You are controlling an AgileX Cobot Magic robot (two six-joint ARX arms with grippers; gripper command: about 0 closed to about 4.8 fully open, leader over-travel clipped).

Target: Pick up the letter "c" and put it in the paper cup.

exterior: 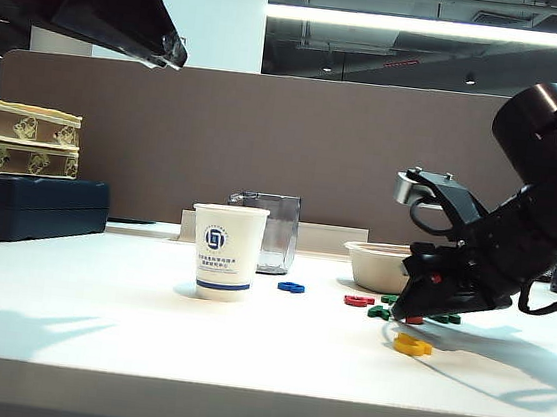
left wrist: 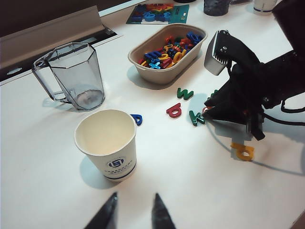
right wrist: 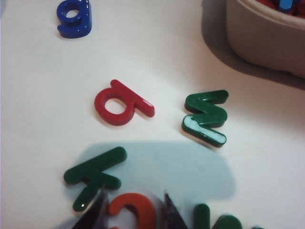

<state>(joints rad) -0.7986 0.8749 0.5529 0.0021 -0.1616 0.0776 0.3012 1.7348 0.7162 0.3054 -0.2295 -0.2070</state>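
Note:
The orange-red letter "c" point(right wrist: 136, 210) lies flat on the white table, partly cut off by the edge of the right wrist view. My right gripper point(right wrist: 135, 195) is down at the table with one dark fingertip close on each side of it; the fingers look blurred and narrow slivers of gap still show. In the exterior view this gripper point(exterior: 409, 314) sits low at the right, with a speck of the letter "c" point(exterior: 414, 321) under it. The paper cup point(exterior: 226, 251) stands upright and empty left of centre. My left gripper point(left wrist: 135, 200) hovers mostly closed near the paper cup point(left wrist: 107, 143), holding nothing.
Around the "c" lie a darker red letter point(right wrist: 121, 102), a green "k" point(right wrist: 93, 176), a green "w" point(right wrist: 206, 117) and a blue letter point(right wrist: 74, 18). A yellow letter point(exterior: 411, 344) lies in front. A tray of letters point(left wrist: 138, 64) and a grey plastic jug point(left wrist: 76, 76) stand behind.

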